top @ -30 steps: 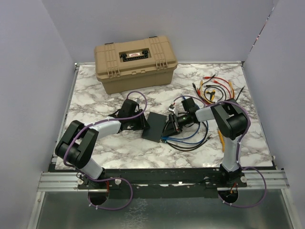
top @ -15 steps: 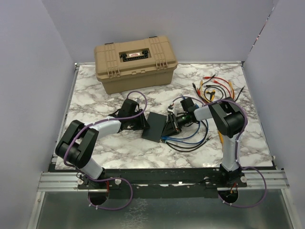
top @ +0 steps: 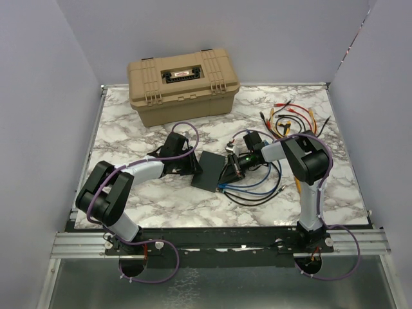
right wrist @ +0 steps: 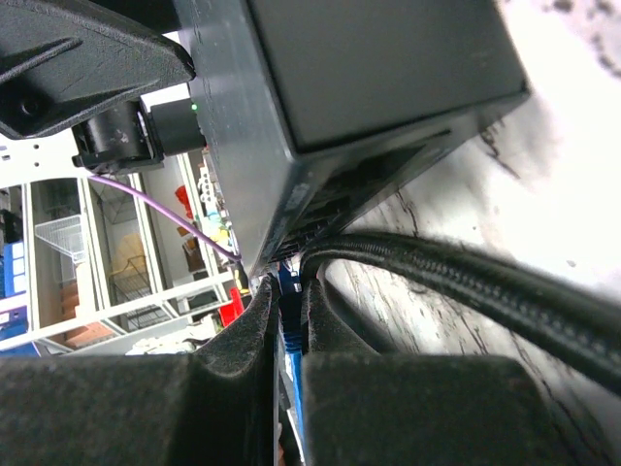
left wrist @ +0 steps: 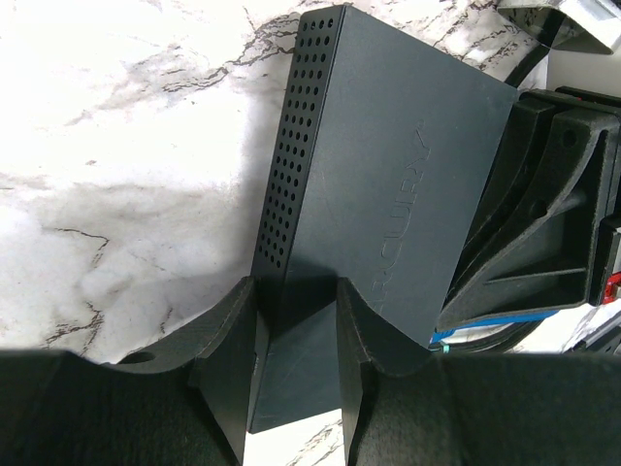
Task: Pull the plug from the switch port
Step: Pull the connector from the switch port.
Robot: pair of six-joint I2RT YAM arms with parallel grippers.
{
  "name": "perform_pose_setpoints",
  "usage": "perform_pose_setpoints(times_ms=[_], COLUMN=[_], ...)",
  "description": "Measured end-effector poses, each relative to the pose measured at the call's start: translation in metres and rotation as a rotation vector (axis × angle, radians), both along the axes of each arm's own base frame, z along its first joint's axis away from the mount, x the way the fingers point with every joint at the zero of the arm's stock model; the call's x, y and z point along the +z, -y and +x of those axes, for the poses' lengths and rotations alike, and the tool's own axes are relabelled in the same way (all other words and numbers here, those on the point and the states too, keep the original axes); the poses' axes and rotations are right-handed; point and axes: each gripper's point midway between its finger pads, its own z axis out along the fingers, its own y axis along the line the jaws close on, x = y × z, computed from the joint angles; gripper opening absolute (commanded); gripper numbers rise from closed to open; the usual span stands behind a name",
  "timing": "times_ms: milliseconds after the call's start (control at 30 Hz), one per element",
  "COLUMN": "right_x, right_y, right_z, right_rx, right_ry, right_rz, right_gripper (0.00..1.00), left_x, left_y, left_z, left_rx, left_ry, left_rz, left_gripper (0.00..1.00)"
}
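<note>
The switch (top: 207, 171), a thin matte-black box, lies mid-table between both arms. My left gripper (top: 194, 165) is shut on its left end; in the left wrist view the fingers (left wrist: 221, 335) pinch the switch (left wrist: 388, 175) across its thin edge. My right gripper (top: 227, 172) is at the port edge. In the right wrist view the jaws (right wrist: 289, 280) are pressed onto a blue plug (right wrist: 288, 320) seated in the port row of the switch (right wrist: 369, 68). A black braided cable (right wrist: 466, 277) leaves the neighbouring port.
A large tan toolbox (top: 182, 84) stands at the back left. Loose red, yellow and black leads (top: 293, 119) lie at the back right. Blue and black cable loops (top: 257, 188) trail beside the right arm. Grey walls close in both sides.
The right gripper has closed from part open onto the blue plug. The left gripper and the switch have not moved.
</note>
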Motion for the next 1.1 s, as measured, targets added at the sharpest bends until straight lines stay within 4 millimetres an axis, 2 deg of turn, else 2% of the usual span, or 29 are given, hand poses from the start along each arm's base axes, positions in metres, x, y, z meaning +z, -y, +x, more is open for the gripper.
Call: perform_pose_setpoints(times_ms=[133, 233, 300, 1100], right_x=[0.000, 0.000, -0.001, 0.000], right_y=[0.000, 0.001, 0.002, 0.023], right_z=[0.000, 0.000, 0.000, 0.009], right_rx=[0.007, 0.014, 0.018, 0.002], right_ry=[0.006, 0.012, 0.017, 0.113], right_rz=[-0.001, -0.003, -0.004, -0.119], right_gripper=[0.00, 0.00, 0.00, 0.00], left_x=[0.000, -0.001, -0.002, -0.011], left_y=[0.000, 0.000, 0.000, 0.004], left_z=[0.000, 0.000, -0.001, 0.003], left_rx=[0.000, 0.001, 0.001, 0.077], left_ry=[-0.001, -0.003, -0.006, -0.065], left_rz=[0.000, 0.001, 0.003, -0.021], left_gripper=[0.27, 0.07, 0.00, 0.00])
